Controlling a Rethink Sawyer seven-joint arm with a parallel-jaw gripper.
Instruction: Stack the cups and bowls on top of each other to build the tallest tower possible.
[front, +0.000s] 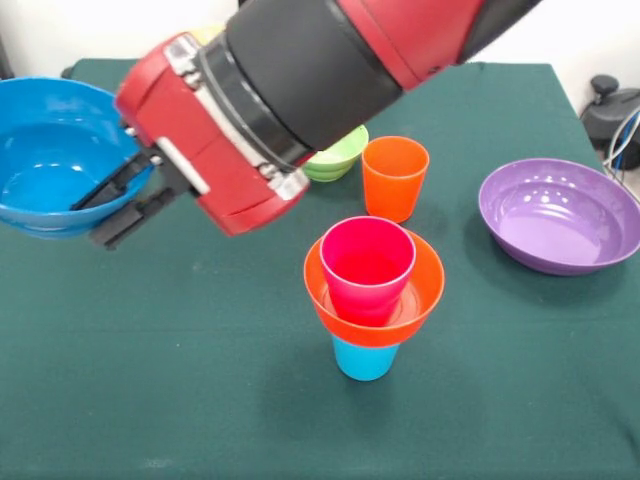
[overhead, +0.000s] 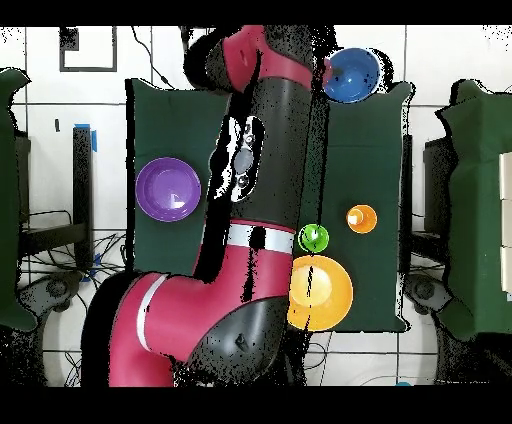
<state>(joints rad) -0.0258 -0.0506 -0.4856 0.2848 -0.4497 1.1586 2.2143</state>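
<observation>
Pincer: the pincer (front: 118, 205) grips the rim of the blue bowl (front: 50, 150), one finger inside the wall and one outside, and holds the bowl off the surface (front: 180, 380) at the front view's left edge.
Blue bowl, from above: it shows at the surface's far corner (overhead: 351, 75), at the arm's end.
Tower: a light blue cup (front: 365, 358) stands on the surface, an orange bowl (front: 373, 300) sits on it, and a magenta cup (front: 367, 265) stands upright inside that bowl.
Spare pieces: an orange cup (front: 395, 177) and a light green bowl (front: 335, 155) sit behind the tower; a purple bowl (front: 560, 215) lies well apart on the front view's right; a large yellow bowl (overhead: 320, 292) shows near the robot's base from above.
Step in hand: likely carrying the blue bowl to the tower.
How to do it well: bring the bowl level and centred over the magenta cup, lower slowly, let go only once it rests.
Risk: the narrow blue base looks easy to tip, so a sideways nudge could topple everything.
</observation>
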